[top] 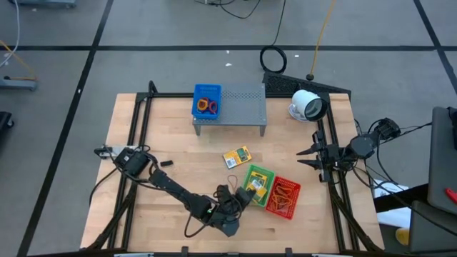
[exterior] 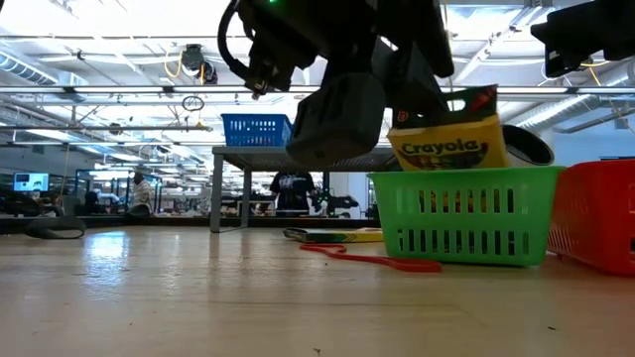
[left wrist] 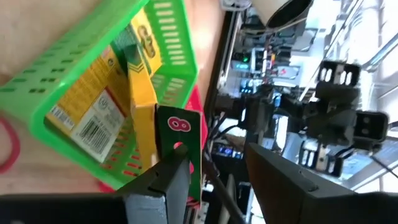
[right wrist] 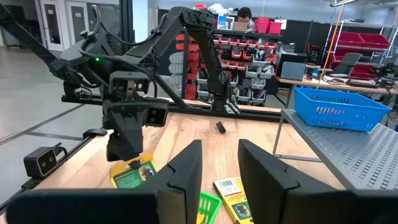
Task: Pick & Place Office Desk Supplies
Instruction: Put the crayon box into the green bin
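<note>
A yellow Crayola packet (exterior: 446,139) with a green tab stands tilted in the green basket (exterior: 461,213), its lower end below the rim. Another packet (left wrist: 81,106) lies flat inside. My left gripper (left wrist: 217,152) is at the standing packet's top and open, with the tab beside one finger and a gap to the other. A third packet (top: 237,157) lies on the table, and a red rubber band (exterior: 372,260) lies before the basket. My right gripper (right wrist: 221,149) waits open at the table's right edge. My left gripper has one finger (left wrist: 165,177) close against the green tab (left wrist: 180,127) at the standing packet's top end. Whether the two touch, I cannot tell. The other finger (left wrist: 286,180) stands clear of the packet.
A red basket (top: 283,198) stands right beside the green one. On the grey perforated shelf (top: 243,107) at the back is a blue basket (top: 207,101) holding rings. A white round device (top: 307,106) sits at the back right. Bare wood lies left and near.
</note>
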You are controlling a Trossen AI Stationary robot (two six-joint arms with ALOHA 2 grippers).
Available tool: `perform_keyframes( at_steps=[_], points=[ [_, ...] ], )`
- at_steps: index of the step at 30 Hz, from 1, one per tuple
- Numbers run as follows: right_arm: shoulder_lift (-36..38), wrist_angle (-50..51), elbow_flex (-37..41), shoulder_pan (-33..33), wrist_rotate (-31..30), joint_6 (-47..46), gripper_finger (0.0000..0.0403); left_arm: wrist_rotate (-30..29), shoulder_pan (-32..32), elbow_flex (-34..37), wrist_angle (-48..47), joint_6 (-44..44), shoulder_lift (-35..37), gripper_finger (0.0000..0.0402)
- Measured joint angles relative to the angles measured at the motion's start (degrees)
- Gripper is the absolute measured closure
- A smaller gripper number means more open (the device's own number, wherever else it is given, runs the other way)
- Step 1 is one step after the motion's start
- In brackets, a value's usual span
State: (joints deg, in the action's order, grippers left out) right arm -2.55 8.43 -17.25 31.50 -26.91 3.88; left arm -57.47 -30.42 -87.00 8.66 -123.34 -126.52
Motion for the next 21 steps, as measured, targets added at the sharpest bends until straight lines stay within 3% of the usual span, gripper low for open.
perform_keyframes(
  at_steps=[13, 21],
  points=[
    [0.0, 0.0, 0.0, 0.0, 0.0, 0.0, 0.0307, 6.0, -0.8, 0.0, 0.7, 0.2, 0.0, 0.0235],
    [0.0, 0.0, 0.0, 0.0, 0.0, 0.0, 0.0308, 7.8, -0.4, 0.0, 2.0, 0.2, 0.0, 0.0191]
  ],
)
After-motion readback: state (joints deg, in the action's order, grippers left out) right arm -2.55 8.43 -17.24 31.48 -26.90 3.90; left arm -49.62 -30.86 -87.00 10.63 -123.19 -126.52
